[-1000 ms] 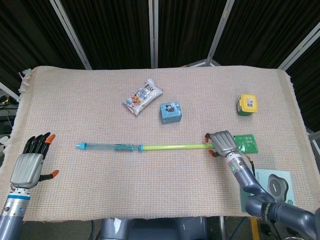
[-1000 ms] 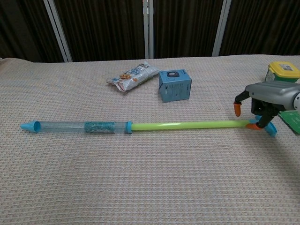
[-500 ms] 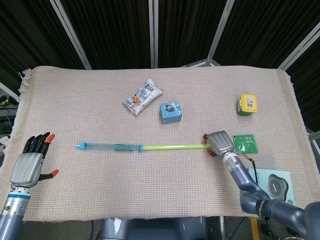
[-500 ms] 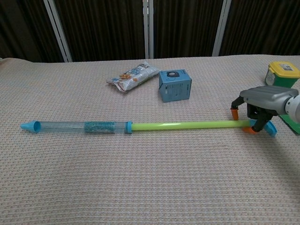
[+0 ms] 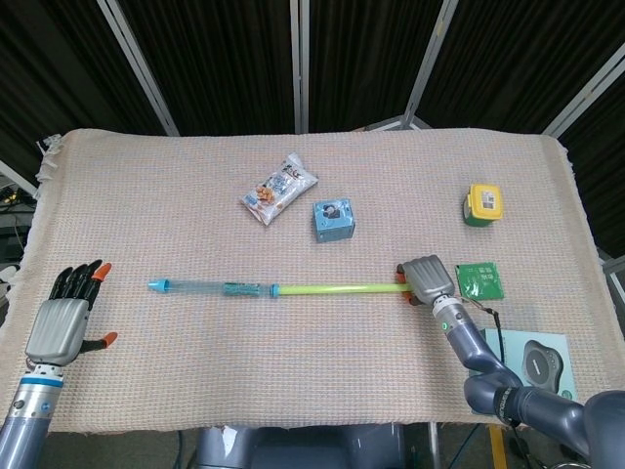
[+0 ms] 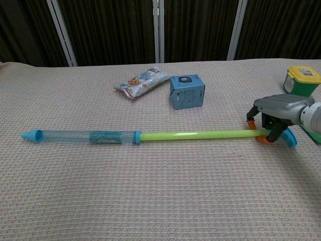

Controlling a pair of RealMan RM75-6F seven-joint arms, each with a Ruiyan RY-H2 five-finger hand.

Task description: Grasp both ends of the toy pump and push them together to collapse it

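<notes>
At the pump's [image 6: 135, 135] rod end, the right robot hand [image 6: 275, 114] is grasping it; the left robot hand [image 5: 61, 320], lying released, is needing to reach the nozzle next.

Lab test rig: cloth-covered table [image 5: 195, 371], black curtains [image 5: 225, 59], metal frame poles [image 5: 137, 68].

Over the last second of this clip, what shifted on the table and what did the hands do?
The right hand slid a little leftward along the toy pump, its fingers closing around the green rod's end near the blue handle. The pump itself barely moved and is still fully extended. The left hand stayed open at the table's near left corner, away from the pump. The snack bag, blue box and yellow-lidded container did not move.
</notes>
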